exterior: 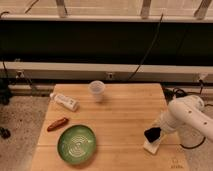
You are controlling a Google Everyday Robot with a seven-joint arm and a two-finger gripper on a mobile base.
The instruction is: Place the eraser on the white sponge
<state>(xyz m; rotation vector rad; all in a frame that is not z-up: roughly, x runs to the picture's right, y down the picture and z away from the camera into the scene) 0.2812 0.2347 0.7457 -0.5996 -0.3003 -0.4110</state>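
Observation:
The white sponge (pixel 152 146) lies on the wooden table (pixel 125 120) near its right front corner. My white arm comes in from the right, and my gripper (pixel 152 134) is the dark tip right above the sponge, at its far edge. A small black shape sits at that tip, directly over the sponge. It may be the eraser, but I cannot tell it apart from the gripper.
A clear plastic cup (pixel 97 91) stands at the back middle. A white tube-like bottle (pixel 65 101) lies at the back left. A reddish-brown sausage-shaped item (pixel 57 123) and a green plate (pixel 76 142) are at the front left. Cables hang behind the table.

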